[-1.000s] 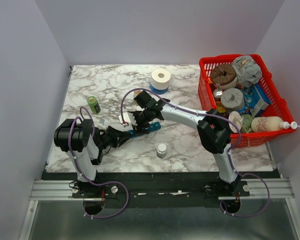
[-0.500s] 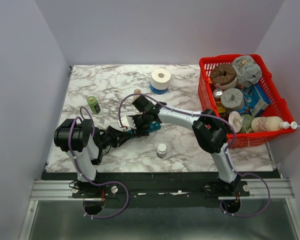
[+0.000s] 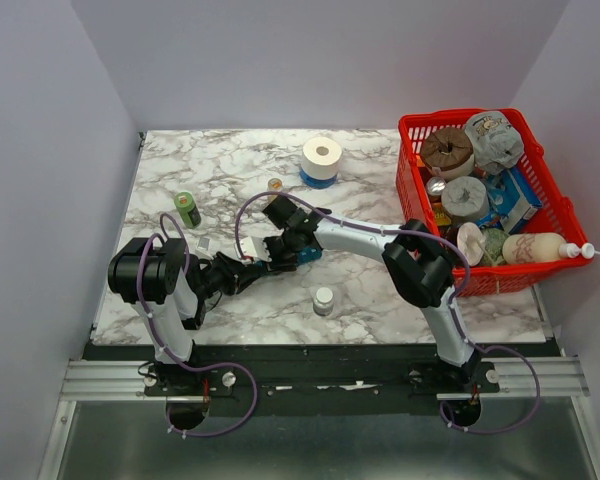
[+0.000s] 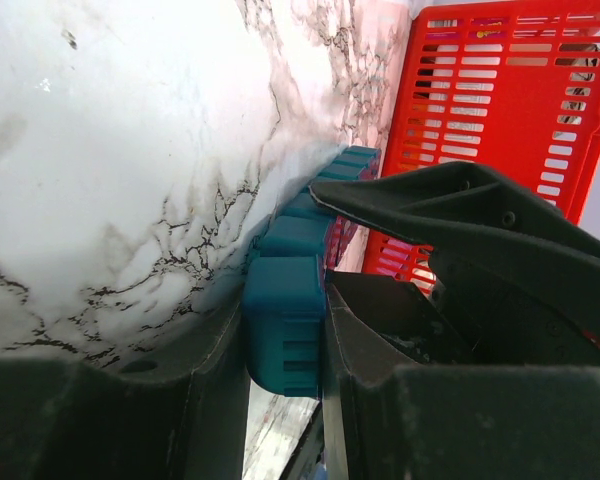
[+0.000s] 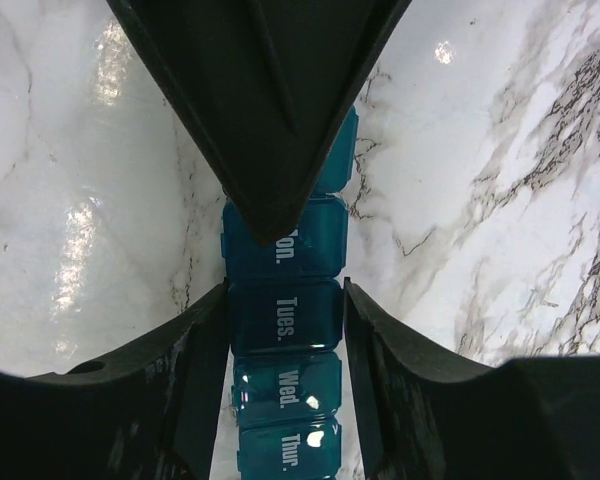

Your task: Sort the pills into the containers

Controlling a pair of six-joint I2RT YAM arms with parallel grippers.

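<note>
The containers are one teal strip of lidded day compartments lying mid-table. My left gripper is shut on its end compartment, one finger on each flat face. My right gripper reaches down over the strip from behind. In the right wrist view its fingers are closing in on both sides of the "Tues." compartment, so the right gripper is not yet shut on the strip. The dark left finger covers the strip's end beyond "Mon.". All visible lids are closed. No pills show in any view.
A red mesh basket full of items stands at the right. A white tape roll and a small amber jar sit behind the arms. A green bottle is at the left, and a white-capped bottle stands near the front.
The right gripper has come down over the strip, and its jaws have narrowed toward the strip's sides. The left gripper has kept its hold and not moved.
</note>
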